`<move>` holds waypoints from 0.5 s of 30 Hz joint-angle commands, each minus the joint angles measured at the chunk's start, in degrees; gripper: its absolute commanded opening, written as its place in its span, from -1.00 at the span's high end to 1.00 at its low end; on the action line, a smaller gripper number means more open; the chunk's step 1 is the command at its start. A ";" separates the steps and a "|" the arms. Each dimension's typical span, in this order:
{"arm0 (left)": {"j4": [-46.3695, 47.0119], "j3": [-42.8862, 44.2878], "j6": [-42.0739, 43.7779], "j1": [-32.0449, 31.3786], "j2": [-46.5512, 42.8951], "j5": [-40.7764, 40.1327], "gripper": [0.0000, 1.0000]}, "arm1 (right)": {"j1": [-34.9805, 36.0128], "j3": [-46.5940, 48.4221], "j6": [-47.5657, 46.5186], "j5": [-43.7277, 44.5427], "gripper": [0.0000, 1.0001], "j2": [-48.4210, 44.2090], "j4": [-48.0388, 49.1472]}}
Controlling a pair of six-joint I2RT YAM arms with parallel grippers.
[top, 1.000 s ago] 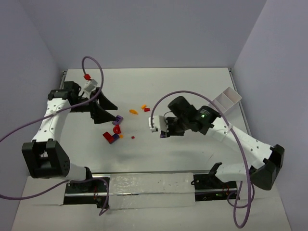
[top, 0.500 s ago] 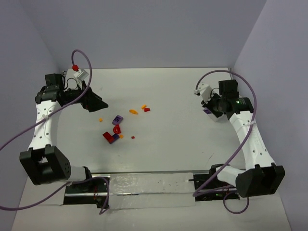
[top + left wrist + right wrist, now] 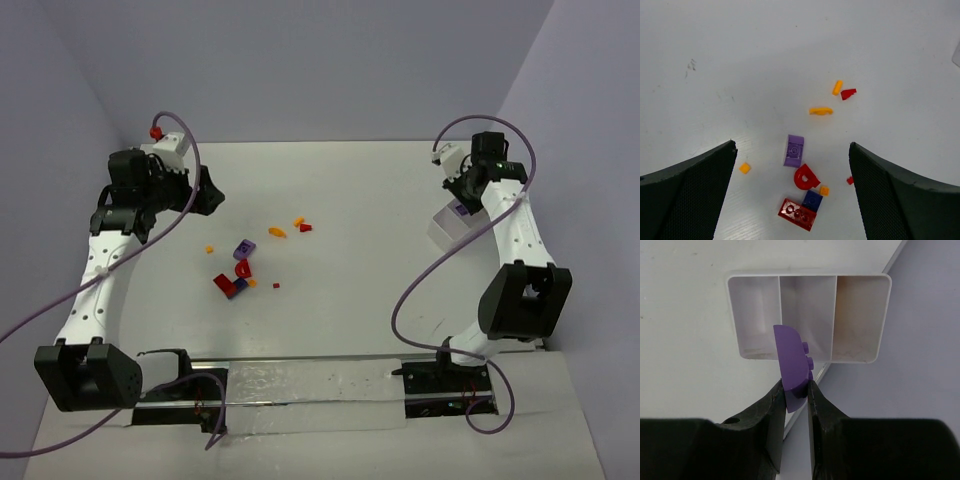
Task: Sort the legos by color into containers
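Right gripper pinched on a purple lego above the container; left gripper spread wide.

Right: my fingers grip the lower end of the curved purple piece, studs facing right. In the wrist view it overlaps the near wall of the tub, about at the divider between the left and middle of its three compartments; can't tell exactly which one it's over. The tub sits at the right edge of the table.

Left: hanging over the far-left table, looking down on the loose legos. In a cluster: purple brick, red arch piece, dark blue piece touching a red plate. Orange bits and small red bits scattered around it.
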 commanded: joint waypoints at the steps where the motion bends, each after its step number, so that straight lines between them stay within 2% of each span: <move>1: 5.15 -0.51 -0.88 -3.09 -1.35 -11.19 -0.98 | -0.46 4.14 2.30 5.82 1.00 2.89 2.55; 7: 8.11 -2.13 -3.67 -5.91 -0.26 -23.60 -0.99 | -0.71 3.90 2.01 8.44 1.00 6.19 5.29; 11: 12.31 -5.48 -5.68 -5.95 -1.97 -22.65 -0.98 | -0.67 4.06 1.72 9.00 1.00 8.10 5.79; 13: 11.20 -4.74 -6.53 -5.95 -1.40 -22.42 -0.99 | -0.66 4.19 1.62 9.32 1.00 8.69 5.93; 15: 8.41 -3.25 -3.93 -5.95 -0.24 -20.00 -0.98 | -0.72 4.05 1.37 9.51 0.98 9.22 6.25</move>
